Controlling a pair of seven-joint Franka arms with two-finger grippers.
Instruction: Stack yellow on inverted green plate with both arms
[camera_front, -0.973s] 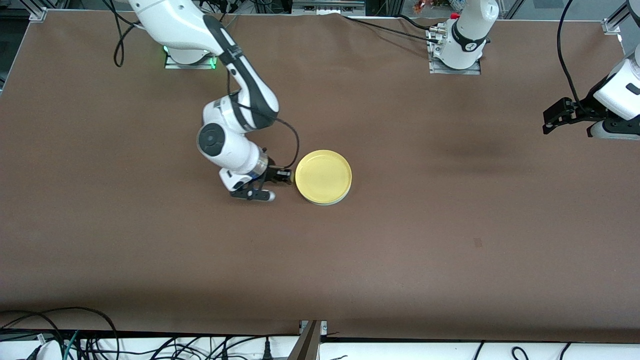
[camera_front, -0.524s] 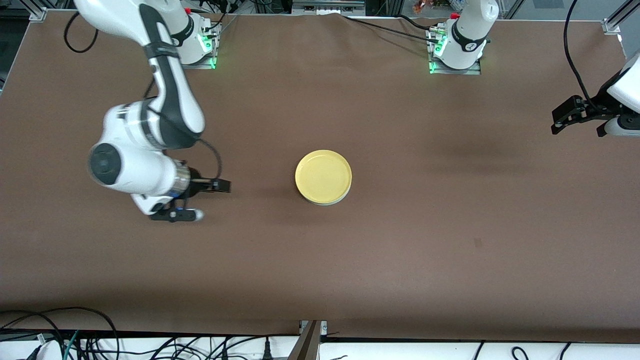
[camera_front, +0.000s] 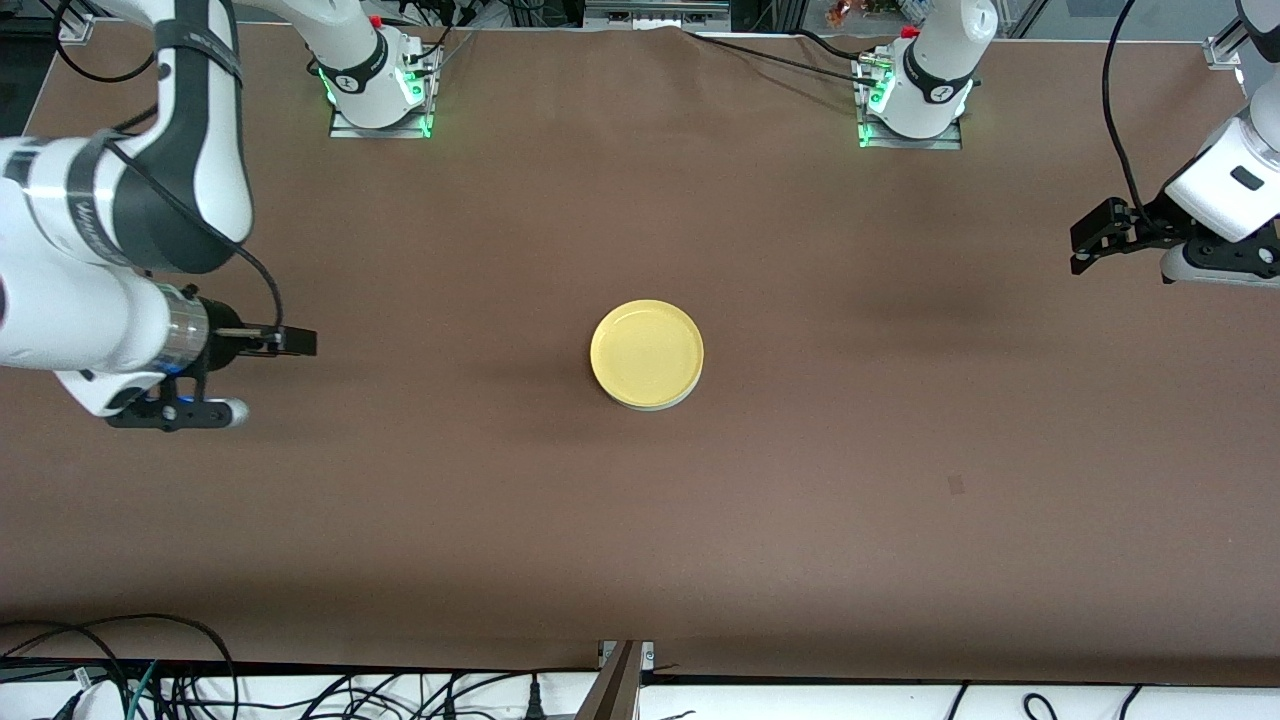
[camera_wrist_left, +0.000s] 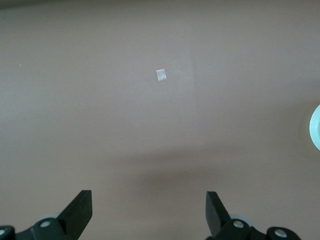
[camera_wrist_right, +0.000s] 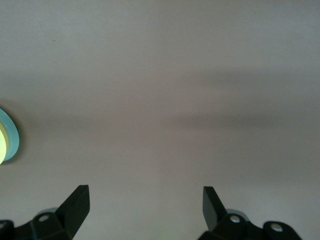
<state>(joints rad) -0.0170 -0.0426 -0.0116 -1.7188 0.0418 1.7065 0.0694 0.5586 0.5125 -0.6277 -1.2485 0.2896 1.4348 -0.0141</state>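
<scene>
The yellow plate (camera_front: 647, 350) lies rim-up on top of the green plate (camera_front: 657, 407) at the middle of the table; only a pale sliver of the green rim shows under it. My right gripper (camera_front: 298, 342) hangs open and empty over bare table toward the right arm's end, well apart from the stack. In the right wrist view its fingers (camera_wrist_right: 80, 199) frame bare table, with the green plate (camera_wrist_right: 12, 136) and yellow plate (camera_wrist_right: 2, 146) at the picture's edge. My left gripper (camera_front: 1078, 250) waits open and empty toward the left arm's end. The left wrist view catches the green plate (camera_wrist_left: 315, 128).
The brown table cover (camera_front: 900, 420) carries a small pale square mark (camera_front: 956, 485), also seen as a small square (camera_wrist_left: 161, 75). The arm bases (camera_front: 375, 90) stand along the edge farthest from the front camera. Cables hang below the near edge.
My right gripper has let go at the yellow plate's rim, opened, and drawn back toward the right arm's end of the table. The left gripper has barely shifted. The plates stayed put.
</scene>
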